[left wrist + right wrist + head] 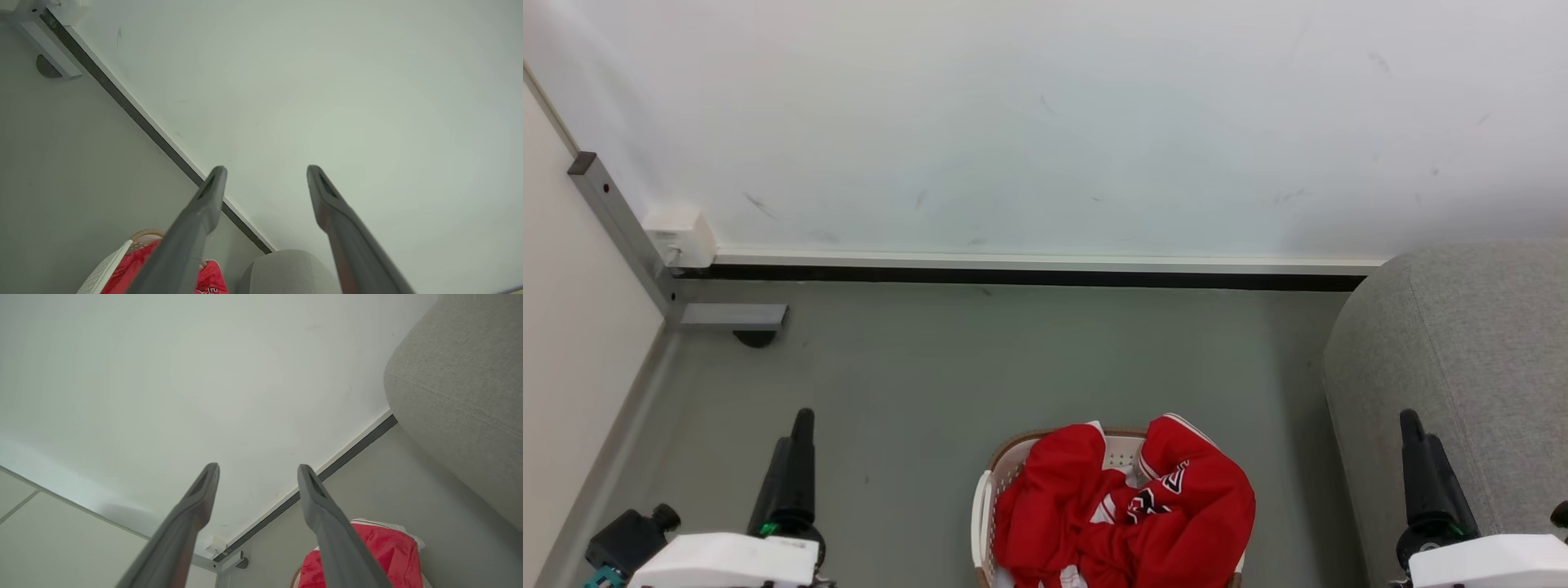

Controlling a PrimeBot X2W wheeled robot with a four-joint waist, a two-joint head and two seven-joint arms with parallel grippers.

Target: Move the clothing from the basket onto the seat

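The clothing (1127,506) is a heap of bright red fabric with white trim and a black-and-white logo, piled in the basket (982,506) at the bottom middle of the head view. The grey seat (1462,359) stands just right of the basket. My left gripper (803,420) hovers over the floor left of the basket, and my right gripper (1409,418) hovers in front of the seat. In the left wrist view, the left gripper (266,171) is open and empty, with the clothing (137,265) low beside it. The right gripper (258,469) is open and empty too, near the clothing (384,547) and the seat (461,396).
A white wall (1045,122) with a dark baseboard runs behind the grey floor (980,367). A grey metal post with a foot bracket (727,317) and a small white box (678,237) sit in the left corner, beside a cream side panel.
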